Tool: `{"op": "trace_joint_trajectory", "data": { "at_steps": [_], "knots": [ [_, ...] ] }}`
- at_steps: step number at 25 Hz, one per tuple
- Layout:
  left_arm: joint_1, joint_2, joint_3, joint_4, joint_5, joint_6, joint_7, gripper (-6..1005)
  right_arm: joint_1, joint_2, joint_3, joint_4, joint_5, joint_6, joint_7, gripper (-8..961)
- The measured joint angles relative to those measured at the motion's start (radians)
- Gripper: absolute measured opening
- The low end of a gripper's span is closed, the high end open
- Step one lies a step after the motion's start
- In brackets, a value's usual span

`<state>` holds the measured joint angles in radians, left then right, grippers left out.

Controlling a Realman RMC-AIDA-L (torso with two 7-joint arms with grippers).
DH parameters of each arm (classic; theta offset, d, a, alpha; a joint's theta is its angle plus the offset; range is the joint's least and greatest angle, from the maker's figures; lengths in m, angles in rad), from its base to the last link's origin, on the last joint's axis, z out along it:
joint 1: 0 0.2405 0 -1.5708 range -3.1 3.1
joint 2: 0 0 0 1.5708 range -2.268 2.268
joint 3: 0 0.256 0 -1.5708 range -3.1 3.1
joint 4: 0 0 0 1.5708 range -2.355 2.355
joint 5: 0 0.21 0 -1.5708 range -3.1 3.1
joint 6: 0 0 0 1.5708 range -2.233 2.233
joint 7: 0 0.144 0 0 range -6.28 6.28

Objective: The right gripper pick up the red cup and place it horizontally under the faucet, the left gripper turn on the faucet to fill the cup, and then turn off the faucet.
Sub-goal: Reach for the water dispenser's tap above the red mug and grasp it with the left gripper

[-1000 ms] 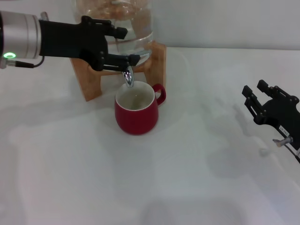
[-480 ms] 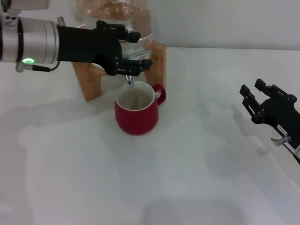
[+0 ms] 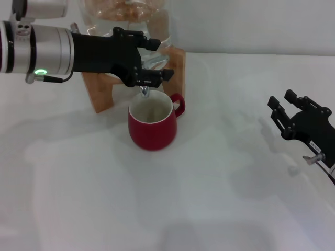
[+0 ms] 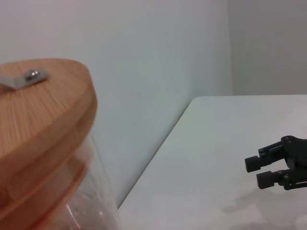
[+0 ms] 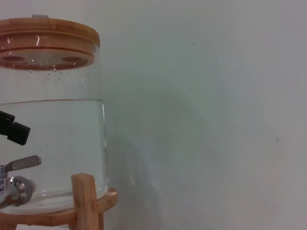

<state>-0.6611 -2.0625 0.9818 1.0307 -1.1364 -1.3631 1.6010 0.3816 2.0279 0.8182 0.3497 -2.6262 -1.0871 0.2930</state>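
now at the tap step; cup (image 3: 152, 123) already upright on the table (image 3: 157, 209), directly below the faucet (image 3: 145, 92) spout, handle turned toward the robot's right, cream inside visible, water level too hard to judge; no clear stream visible between spout and cup.

left gripper (image 3: 157, 61) reaching in from the robot's left, level with the faucet in front of the jar (image 5: 53, 143); jaws parted, fingers above the lever, apparently not yet bracketing it; actual contact with the lever hidden by the fingers, so cannot say whether touched yet. lever (image 5: 21, 163) seen from the right wrist view as a flat chrome tab sticking out over the stand (image 5: 84, 201).

right gripper (image 3: 296, 117) well off to the robot's right, low near the table, jaws spread and holding nothing; parked, well apart from the cup.

judged step: working the lever, opening or closing unclear. next move calls for a small controlled swing of the lever without nudging the jar or dragging the spout off the cup; then a clean retreat up and away, avoiding the cup rim just beneath.
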Motion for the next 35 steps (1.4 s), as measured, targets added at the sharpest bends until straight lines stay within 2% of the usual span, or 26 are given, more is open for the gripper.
{"op": "trace_joint_trajectory", "data": {
  "at_steps": [11,16,35],
  "knots": [
    [-0.006,-0.009,0.001,-0.003,0.001,0.014,0.013,757,-0.004,0.0,-0.001,0.0,0.0,-0.003,0.0,418],
    [-0.008,-0.011,0.029,-0.008,0.001,0.038,0.013,756,-0.004,0.0,-0.001,0.0,-0.001,-0.005,0.0,418],
    [-0.01,-0.011,0.051,-0.025,0.001,0.065,0.016,756,-0.001,0.0,-0.007,0.002,-0.007,-0.005,0.0,418]
  ]
}}
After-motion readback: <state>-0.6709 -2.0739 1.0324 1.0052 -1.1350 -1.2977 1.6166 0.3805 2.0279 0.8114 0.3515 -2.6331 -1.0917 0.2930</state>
